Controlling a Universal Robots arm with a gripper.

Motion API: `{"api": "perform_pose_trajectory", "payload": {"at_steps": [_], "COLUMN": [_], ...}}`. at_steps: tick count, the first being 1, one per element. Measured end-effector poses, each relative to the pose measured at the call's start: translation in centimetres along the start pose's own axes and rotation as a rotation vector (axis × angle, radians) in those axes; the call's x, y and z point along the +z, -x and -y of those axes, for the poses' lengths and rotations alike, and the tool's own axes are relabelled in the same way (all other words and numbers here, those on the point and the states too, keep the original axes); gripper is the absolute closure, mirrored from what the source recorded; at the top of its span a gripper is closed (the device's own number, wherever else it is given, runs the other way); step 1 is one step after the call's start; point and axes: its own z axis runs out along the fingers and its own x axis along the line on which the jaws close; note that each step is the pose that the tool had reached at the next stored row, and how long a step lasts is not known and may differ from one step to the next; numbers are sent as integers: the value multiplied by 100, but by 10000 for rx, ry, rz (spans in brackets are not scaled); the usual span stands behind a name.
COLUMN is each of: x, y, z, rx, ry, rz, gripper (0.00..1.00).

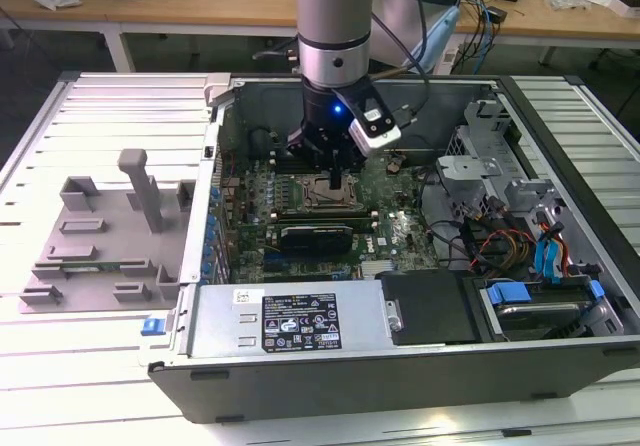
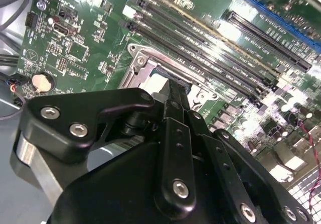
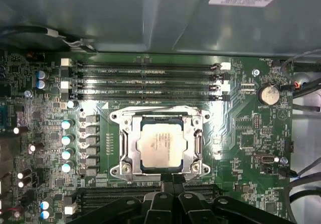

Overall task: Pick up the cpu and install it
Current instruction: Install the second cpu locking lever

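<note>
The cpu lies flat inside the socket on the motherboard — the placing looks done, though its frame seems not closed over it. The hand hovers just above, fingers drawn together, holding nothing — the case stays open.

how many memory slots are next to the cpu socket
8, running side by side as long dark memory slots, four between the cpu in its socket and the case wall and four on the socket's other side.
</note>
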Motion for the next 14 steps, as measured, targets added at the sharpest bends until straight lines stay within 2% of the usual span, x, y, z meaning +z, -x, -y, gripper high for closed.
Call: {"api": "perform_pose_trajectory", "payload": {"at_steps": [3,4,6,8,10,14], "x": [2,3,5,6,6,34], "y": [0,0,0,-22,-103,-188], "z": [65,124,184,202,204,216], "rx": [-1,-1,0,1,0,1], "ry": [0,-1,0,1,3,2], "rz": [0,0,1,1,2,1], "gripper": [89,89,89,89,89,89]}}
